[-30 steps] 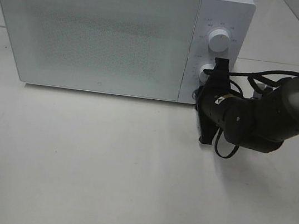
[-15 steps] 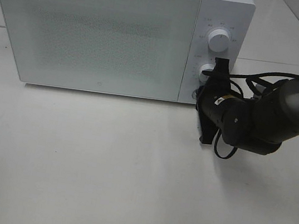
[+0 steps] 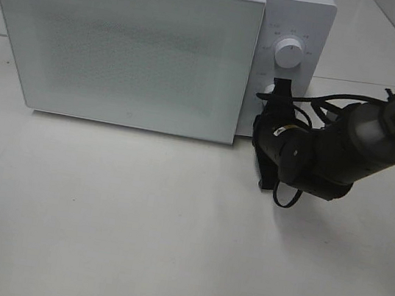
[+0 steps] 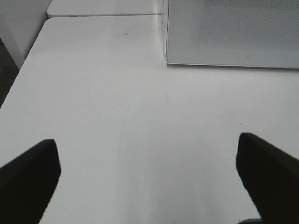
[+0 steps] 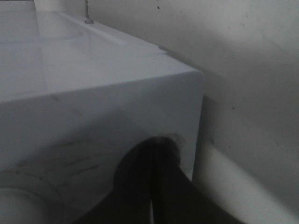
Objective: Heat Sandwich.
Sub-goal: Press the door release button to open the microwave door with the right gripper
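The sandwich is out of view in every frame. A white microwave (image 3: 123, 47) stands at the back of the table, its door (image 3: 129, 56) slightly ajar at the right edge. My right gripper (image 3: 263, 117) is shut, and its tips press against the lower part of the control panel (image 3: 304, 30). In the right wrist view the shut fingertips (image 5: 156, 147) touch the white panel beside a round knob (image 5: 14, 205). My left gripper (image 4: 147, 142) is open over bare table with nothing between its fingers, and the microwave's corner (image 4: 233, 32) lies ahead of it.
An upper knob (image 3: 289, 54) and a partly hidden lower knob (image 3: 268, 90) sit on the panel. Black cables (image 3: 334, 101) trail from the right arm. The white table (image 3: 133, 228) stretches in front of the microwave, and its edge (image 4: 18, 79) shows in the left wrist view.
The microwave door has popped slightly outward at its right edge. My right gripper has shifted a little left and closer to the panel. The left gripper has stayed open.
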